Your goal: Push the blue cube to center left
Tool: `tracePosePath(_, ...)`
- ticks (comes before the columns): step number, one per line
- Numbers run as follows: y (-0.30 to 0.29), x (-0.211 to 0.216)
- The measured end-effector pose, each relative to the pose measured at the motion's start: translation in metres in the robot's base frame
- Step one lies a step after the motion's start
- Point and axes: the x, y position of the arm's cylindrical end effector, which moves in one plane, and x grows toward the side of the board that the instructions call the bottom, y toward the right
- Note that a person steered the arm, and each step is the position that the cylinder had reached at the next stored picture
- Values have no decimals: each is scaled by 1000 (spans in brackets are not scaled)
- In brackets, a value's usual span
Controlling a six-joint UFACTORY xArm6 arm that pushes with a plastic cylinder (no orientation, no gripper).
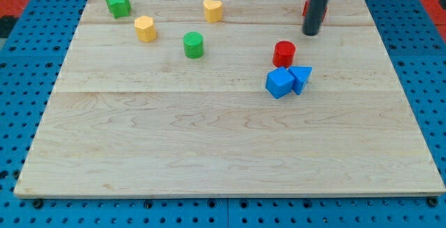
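The blue cube [279, 83] lies on the wooden board [209, 144], right of centre. A blue triangular block [301, 77] touches its right side. A red cylinder [283, 53] stands just above the cube. My tip [311, 32] is at the view's upper right, above and to the right of the red cylinder and apart from the blue cube. A red block [306, 7] is partly hidden behind the rod.
A green star block [118, 4] lies at the top left. A yellow hexagonal block [145, 28] and a green cylinder [193, 44] lie below it to the right. A yellow heart-shaped block [212, 10] sits near the top edge.
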Motion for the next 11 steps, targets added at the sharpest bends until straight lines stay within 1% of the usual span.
tracePosePath(1,-76,-3)
tracePosePath(2,-92,6)
tracePosePath(3,-68,58)
tracePosePath(4,-48,79)
tracePosePath(5,-37,131)
tracePosePath(6,-25,137)
tracePosePath(7,1,154)
tracePosePath(8,-37,187)
tracePosePath(9,-176,186)
tracePosePath(10,-248,146)
tracePosePath(11,-284,118)
